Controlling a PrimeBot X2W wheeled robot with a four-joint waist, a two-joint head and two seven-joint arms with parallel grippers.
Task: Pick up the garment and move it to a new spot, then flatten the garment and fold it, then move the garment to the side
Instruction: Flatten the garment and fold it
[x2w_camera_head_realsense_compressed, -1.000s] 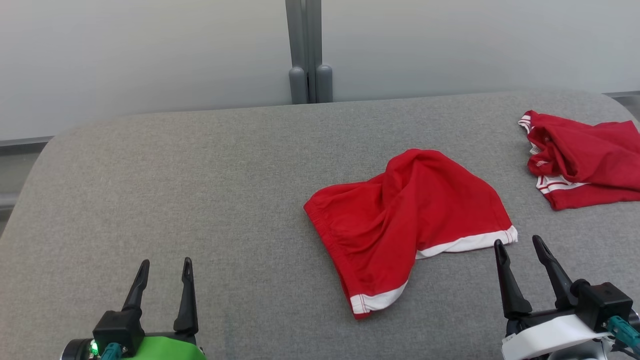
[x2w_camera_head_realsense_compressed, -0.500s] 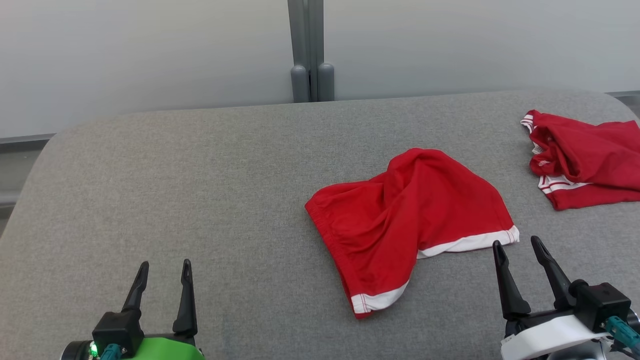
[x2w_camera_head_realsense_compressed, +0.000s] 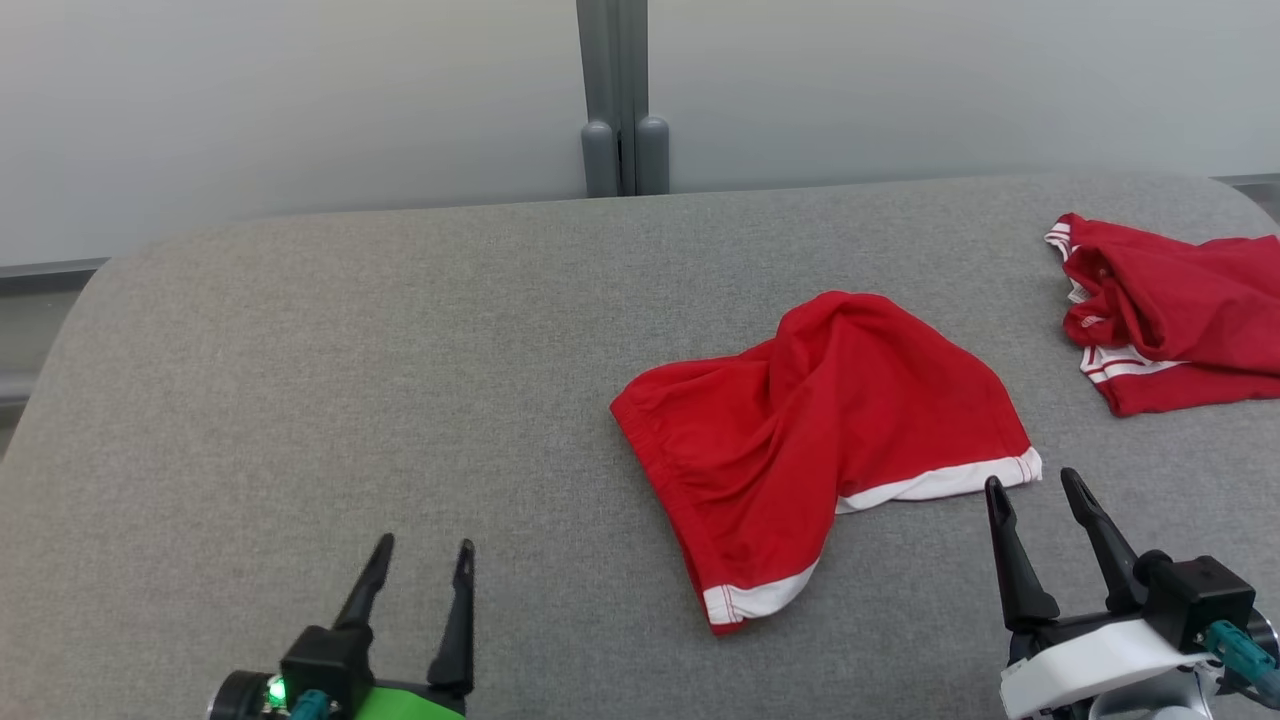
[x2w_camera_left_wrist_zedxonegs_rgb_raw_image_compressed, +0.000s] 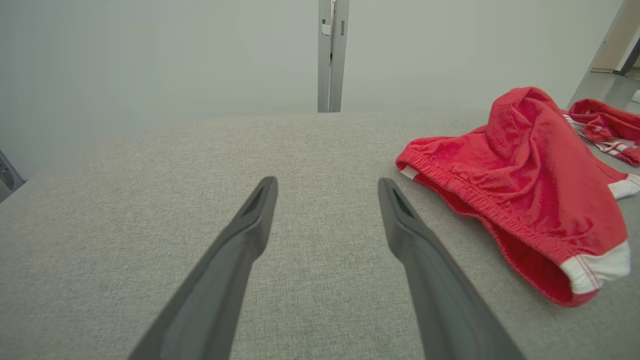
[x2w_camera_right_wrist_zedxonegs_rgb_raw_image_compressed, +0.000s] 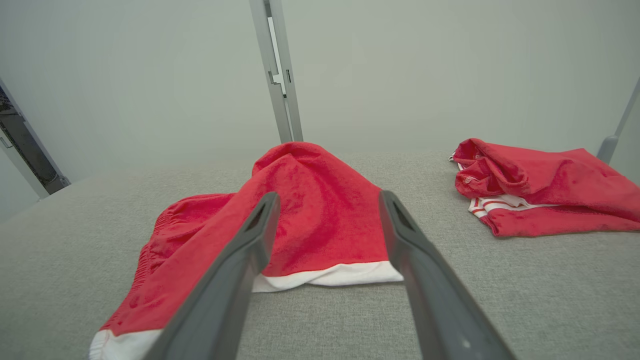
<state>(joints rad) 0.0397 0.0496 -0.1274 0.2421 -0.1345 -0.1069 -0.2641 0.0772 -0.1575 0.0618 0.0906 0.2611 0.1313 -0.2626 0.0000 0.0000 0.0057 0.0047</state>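
Garment (x2w_camera_head_realsense_compressed: 820, 440): red shorts w/ white hem bands, lying rumpled on the grey surface (x2w_camera_head_realsense_compressed: 350, 350). In head view it sits a bit toward 3 o'clock from mid-frame. Not flat, not folded.
Garment shape: bunched ridge at its 12 o'clock end. Elastic waistband runs along the 9 o'clock edge. One white hem at 6 o'clock, the other at 4 o'clock.
Left gripper (x2w_camera_head_realsense_compressed: 425, 543): at 7 o'clock of head view, green cuff behind it. Fingers spread wide, empty. It's over bare grey fabric, well apart from the garment, which lies toward its 2 o'clock.
Left wrist view: garment at 3 o'clock of the fingers, waistband side facing the cam. Grey surface shows btwn the tips.
Right gripper (x2w_camera_head_realsense_compressed: 1032, 478): at 5 o'clock of head view, white cuff. Fingers spread wide, holding nothing. Tips are just beside the garment's 4 o'clock hem corner; touching or not, can't tell.
Right wrist view: garment straight ahead at 12 o'clock, white hem visible btwn the two fingers. Left-hand finger overlaps the red cloth in the pic.
Second garment (x2w_camera_head_realsense_compressed: 1170, 320): red w/ white stripes, heaped at 2 o'clock, cut by the frame edge, apart from the first.
Backdrop: pale wall (x2w_camera_head_realsense_compressed: 250, 100); grey post (x2w_camera_head_realsense_compressed: 622, 100) at 12 o'clock behind the surface's far edge.
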